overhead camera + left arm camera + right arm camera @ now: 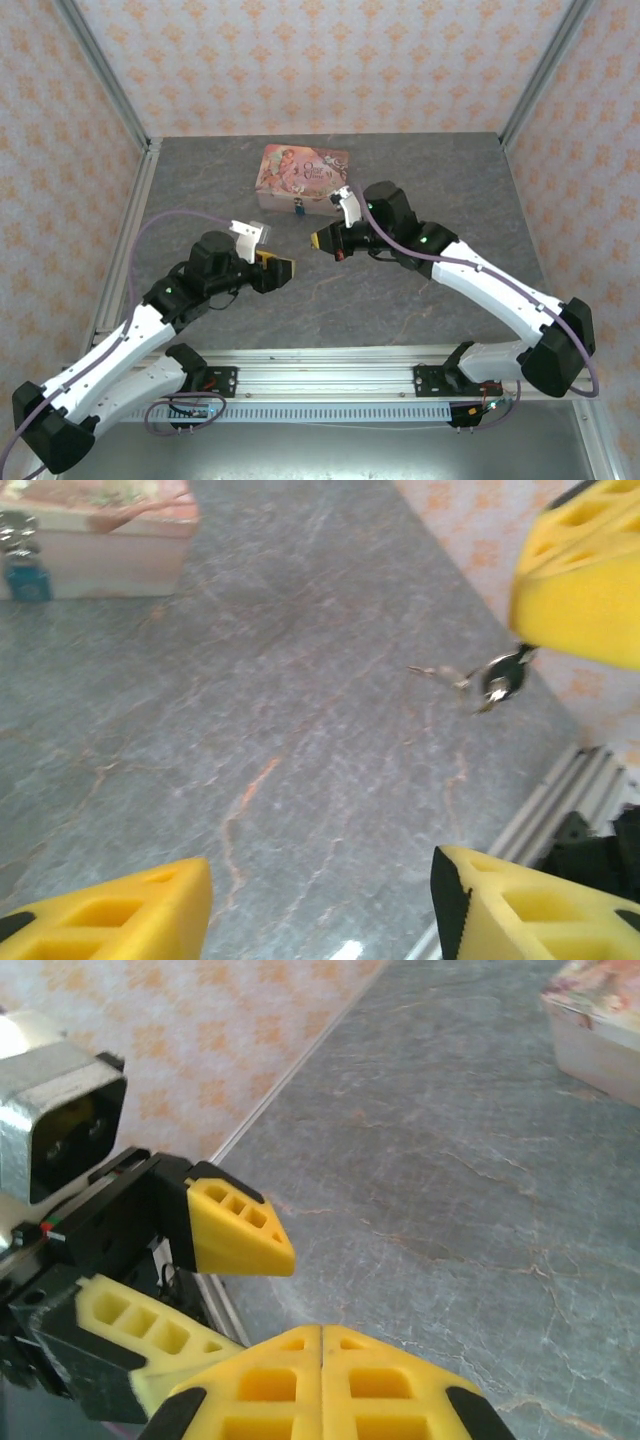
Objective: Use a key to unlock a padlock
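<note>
So far only the pickup is done, as I read it. My right fingers [270, 1390] are clenched together, and the key [478, 676] sticks out from their tips. It is held in the air above the surface [300, 730], in front of the tin [303, 170] and well apart from it. My left fingers [120, 910] are spread and grasp nothing, hovering near the right pair on the same front side of the tin. The padlock [27, 580] hangs on the tin's front wall. Its shackle looks closed, though it is too small for me to be sure.

What's left is to bring the key to the padlock, seat it in the keyhole, turn it and free the shackle. I'd probably want the left fingers steadying the padlock.

I count one key, one padlock, one tin and two pairs of fingers.
</note>
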You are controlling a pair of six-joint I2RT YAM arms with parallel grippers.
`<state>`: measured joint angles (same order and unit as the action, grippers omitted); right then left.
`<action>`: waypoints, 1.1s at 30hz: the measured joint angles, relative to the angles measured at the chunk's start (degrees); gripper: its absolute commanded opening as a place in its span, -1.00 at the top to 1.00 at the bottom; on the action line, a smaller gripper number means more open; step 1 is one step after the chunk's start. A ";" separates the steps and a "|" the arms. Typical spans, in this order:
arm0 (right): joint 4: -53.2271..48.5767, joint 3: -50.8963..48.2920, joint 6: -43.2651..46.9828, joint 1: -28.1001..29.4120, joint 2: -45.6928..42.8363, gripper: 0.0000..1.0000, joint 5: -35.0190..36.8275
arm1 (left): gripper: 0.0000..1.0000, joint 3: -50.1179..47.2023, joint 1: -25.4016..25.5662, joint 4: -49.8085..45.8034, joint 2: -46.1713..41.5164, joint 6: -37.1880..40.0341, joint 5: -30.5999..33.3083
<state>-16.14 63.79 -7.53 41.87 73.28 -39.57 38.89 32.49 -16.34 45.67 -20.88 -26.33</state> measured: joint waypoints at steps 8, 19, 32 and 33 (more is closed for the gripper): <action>6.03 -2.21 -0.11 -3.65 0.13 1.00 -10.97 | -0.14 -2.54 -3.65 15.58 1.01 -6.25 -12.87; 20.68 -8.07 -12.09 -5.55 -0.92 1.00 -17.11 | -0.05 -4.46 -4.15 34.36 8.24 -15.39 -20.72; 26.25 -9.27 -16.92 -5.55 -2.12 1.00 -17.44 | 0.52 -4.63 -4.15 38.49 8.39 -17.27 -21.70; 26.32 -9.29 -16.96 -5.55 -2.12 1.00 -17.44 | 0.57 -4.63 -4.15 38.49 8.39 -17.33 -21.70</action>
<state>10.17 54.50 -24.49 36.32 71.16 -57.01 34.26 28.34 22.15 54.06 -38.22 -48.03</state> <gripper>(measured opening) 0.060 0.254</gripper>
